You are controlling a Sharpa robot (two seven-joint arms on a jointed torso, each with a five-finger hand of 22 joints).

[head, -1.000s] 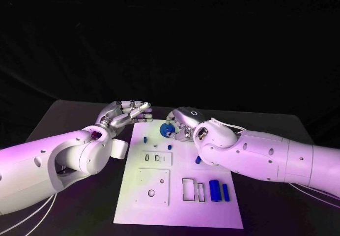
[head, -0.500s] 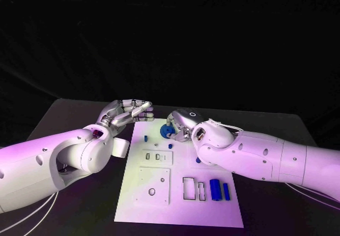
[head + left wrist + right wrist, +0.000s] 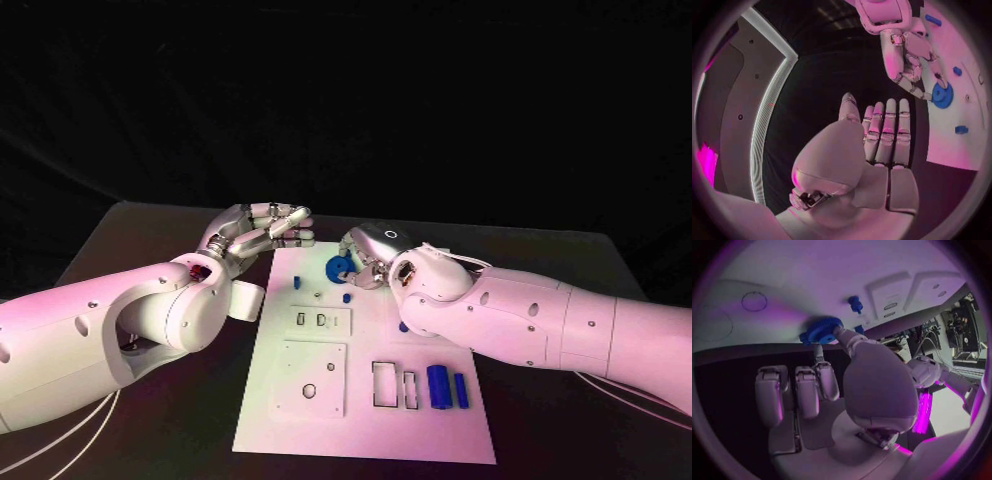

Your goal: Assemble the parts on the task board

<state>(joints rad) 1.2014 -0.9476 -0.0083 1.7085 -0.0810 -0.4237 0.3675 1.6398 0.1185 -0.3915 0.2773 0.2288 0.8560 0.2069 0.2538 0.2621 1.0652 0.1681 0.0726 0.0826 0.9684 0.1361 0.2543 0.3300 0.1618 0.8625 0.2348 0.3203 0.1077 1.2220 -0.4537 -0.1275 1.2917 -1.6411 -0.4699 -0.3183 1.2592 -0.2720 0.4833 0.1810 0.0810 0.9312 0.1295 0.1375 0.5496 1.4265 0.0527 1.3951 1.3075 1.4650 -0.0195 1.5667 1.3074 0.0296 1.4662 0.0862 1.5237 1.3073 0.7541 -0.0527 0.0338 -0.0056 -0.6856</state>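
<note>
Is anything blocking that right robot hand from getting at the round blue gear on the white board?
Nothing visible does. The right robot hand is already at the blue gear, its fingertips touching the gear's rim on the task board. The left robot hand hangs off to the side, holding nothing.

We see a black table [image 3: 565, 256] with a matte, dark grey top, its far edge running across the head view in front of a black backdrop [image 3: 346, 100] that covers everything behind it. Thin white cables [image 3: 55, 442] lie in loose curves on the table's near left corner, and more white cables [image 3: 636, 391] trail across its near right side
</note>
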